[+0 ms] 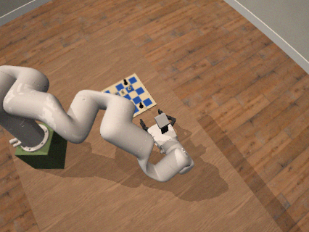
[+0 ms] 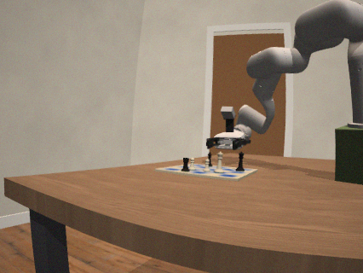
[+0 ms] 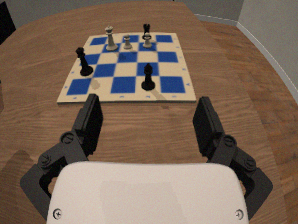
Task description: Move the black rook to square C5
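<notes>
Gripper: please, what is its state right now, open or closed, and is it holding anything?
Gripper: open, holding nothing, short of the board.

Top view looks down from high, exterior sits low at table edge, wrist faces forward; all share the chessboard (image 1: 129,94)

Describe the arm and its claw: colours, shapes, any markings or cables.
The arm is glossy white with thick rounded tube links and bulbous joints, rising from a metal-ringed flange on a green block. The claw has a white rounded-rectangular housing with small screws at its corners, black linkages and two flat black fingers. A small grey box sits on the wrist. No cables or markings show.
</notes>
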You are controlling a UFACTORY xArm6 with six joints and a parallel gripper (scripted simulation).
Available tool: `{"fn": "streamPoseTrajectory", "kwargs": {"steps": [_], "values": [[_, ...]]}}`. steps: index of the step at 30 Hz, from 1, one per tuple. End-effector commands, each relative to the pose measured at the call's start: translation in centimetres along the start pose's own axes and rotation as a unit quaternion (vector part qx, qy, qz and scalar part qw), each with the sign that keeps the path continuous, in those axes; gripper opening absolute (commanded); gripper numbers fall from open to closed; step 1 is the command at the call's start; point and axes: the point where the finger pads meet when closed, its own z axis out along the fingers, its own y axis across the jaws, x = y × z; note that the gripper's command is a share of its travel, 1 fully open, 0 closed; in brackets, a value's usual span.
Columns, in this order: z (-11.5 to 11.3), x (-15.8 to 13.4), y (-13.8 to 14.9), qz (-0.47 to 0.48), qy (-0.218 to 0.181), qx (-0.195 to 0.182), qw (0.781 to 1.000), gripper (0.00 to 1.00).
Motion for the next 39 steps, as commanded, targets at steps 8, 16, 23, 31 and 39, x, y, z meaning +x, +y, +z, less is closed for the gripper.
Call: {"fn": "streamPoseTrajectory", "kwargs": {"steps": [8,16,23,31,39], "values": [[-0.9,4.2,0.1,-0.002,-0.002,0.0,1.0,1.0],[-1.7,8.2,0.0,-0.002,-0.002,0.0,1.0,1.0],[-1.7,8.4,0.0,-0.003,-0.002,0.001,1.0,1.0],[0.9,9.0,0.1,-0.092,-0.051,0.075,0.992,1.0],[4.6,9.8,0.0,-0.205,-0.115,0.167,0.958,1.0]]}}
